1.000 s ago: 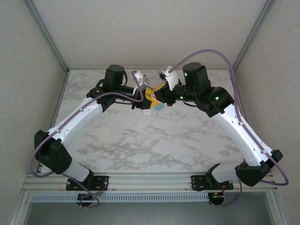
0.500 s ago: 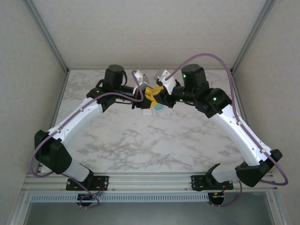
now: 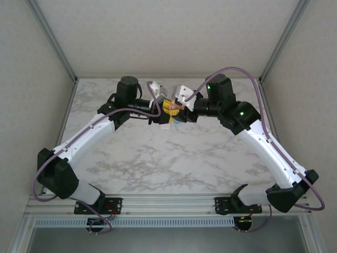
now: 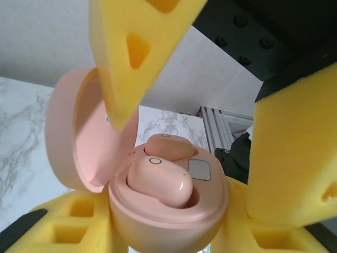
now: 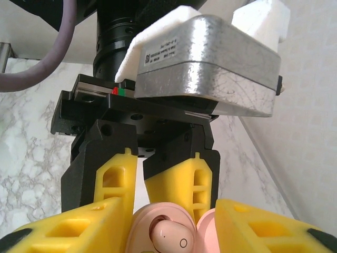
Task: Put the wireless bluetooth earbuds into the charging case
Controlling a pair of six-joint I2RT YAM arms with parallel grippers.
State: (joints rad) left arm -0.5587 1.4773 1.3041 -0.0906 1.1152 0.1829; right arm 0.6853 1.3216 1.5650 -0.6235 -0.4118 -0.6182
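Between the right gripper (image 5: 168, 232) fingers (image 5: 253, 224), spread apart, my left gripper (image 5: 150, 192) clamps the open charging case (image 4: 168, 211); retreating could snag its lid (image 4: 79, 137), spilling earbuds (image 4: 158, 182).

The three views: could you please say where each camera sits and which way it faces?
Top external: above and behind the bases, looking down at the table; both arms, left gripper and right gripper show.
Left wrist: on the left arm, looking past its fingers at the open charging case.
Right wrist: on the right arm, facing the left gripper past its fingers.
Shared: both wrist views show that case and an earbud.
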